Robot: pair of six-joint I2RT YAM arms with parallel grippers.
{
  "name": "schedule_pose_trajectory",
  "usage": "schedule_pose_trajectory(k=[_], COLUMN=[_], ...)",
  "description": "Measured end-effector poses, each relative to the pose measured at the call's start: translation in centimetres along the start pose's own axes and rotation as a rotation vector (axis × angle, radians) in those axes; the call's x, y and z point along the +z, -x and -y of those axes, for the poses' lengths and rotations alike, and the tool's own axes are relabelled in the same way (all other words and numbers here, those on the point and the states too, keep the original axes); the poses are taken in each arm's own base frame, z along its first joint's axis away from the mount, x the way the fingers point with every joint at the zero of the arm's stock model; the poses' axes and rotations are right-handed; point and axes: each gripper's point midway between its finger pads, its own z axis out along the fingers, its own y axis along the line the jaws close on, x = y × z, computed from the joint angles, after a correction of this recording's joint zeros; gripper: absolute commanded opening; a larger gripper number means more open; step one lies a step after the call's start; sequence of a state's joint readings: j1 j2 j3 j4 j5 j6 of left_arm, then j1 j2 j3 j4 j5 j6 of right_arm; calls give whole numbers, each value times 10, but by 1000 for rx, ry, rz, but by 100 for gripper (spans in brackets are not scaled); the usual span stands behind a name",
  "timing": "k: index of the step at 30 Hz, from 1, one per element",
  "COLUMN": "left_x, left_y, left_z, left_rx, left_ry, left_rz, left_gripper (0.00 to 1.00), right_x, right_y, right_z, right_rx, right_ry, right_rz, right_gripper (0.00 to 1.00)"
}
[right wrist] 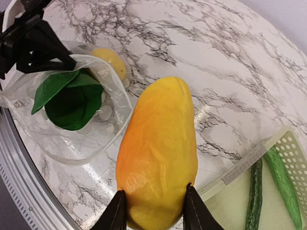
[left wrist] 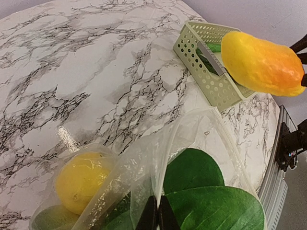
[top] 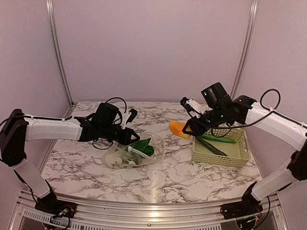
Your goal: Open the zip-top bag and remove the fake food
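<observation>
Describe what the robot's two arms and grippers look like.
The left arm and right arm have white tubular links, black joints and black bases, each with a thin black cable looping near the wrist. The left gripper and right gripper have black fingers.

A lab test booth (aluminium frame (top: 60,52), plain lilac walls (top: 153,48))

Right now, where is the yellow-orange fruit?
Top view, right of centre: the fruit hangs in the right pincer, between the zip-top bag and the basket.

Overhead and wrist close-ups, bag (top: 136,156) shared
</observation>
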State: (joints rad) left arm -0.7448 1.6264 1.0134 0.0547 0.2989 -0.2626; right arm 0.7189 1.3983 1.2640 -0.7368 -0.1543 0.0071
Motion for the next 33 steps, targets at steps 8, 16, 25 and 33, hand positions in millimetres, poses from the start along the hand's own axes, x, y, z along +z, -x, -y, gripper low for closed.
schedule_pose_trajectory(k=[8, 16, 25, 33], left_x=[0, 0, 0, 0], left_y=[0, 0, 0, -1], left_z=[0, 1, 1, 3], left_rx=[0, -1, -3, -3], left_ry=[0, -5, -8, -15], left_rz=[0, -2, -2, -4], left_gripper=[0, 0, 0, 0], right_x=[-29, -21, -4, 3], right_y=[-9, -70, -94, -91], right_z=[90, 139, 143, 139], right_rx=[223, 402, 455, 432], right_ry=[-178, -284, -270, -231], right_rz=[90, 35, 20, 26], right_gripper=[20, 20, 41, 59])
